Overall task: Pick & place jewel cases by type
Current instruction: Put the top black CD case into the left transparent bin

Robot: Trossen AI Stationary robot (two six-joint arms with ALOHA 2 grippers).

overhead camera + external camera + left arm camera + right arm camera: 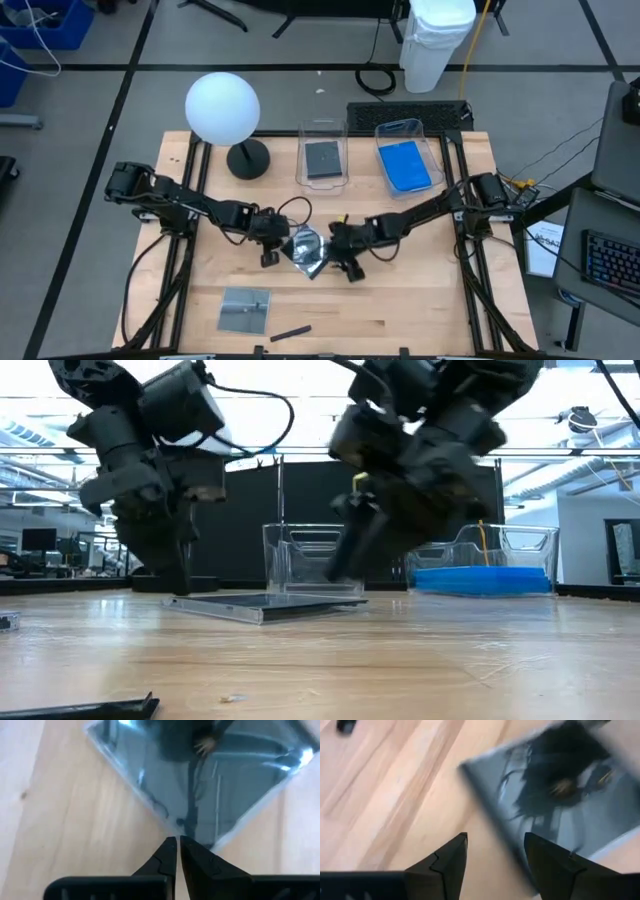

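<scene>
A dark, glossy jewel case lies flat on the table's middle, between both grippers. My left gripper is shut, with its tips at the case's nearest corner. My right gripper is open on the case's opposite side, one finger over its edge. A second grey case lies near the table's near edge. One dark case rests in the left clear tub, and blue cases lie in the right tub. My left gripper's shut fingertips meet the corner of the dark case, coming down at it from the table's left side. The case stays flat on the table. My right gripper stands over the case's edge; whether it touches cannot be told.
A white globe lamp on a dark round base stands at the far left. Two clear tubs sit at the far edge. A small dark stick lies near the near edge.
</scene>
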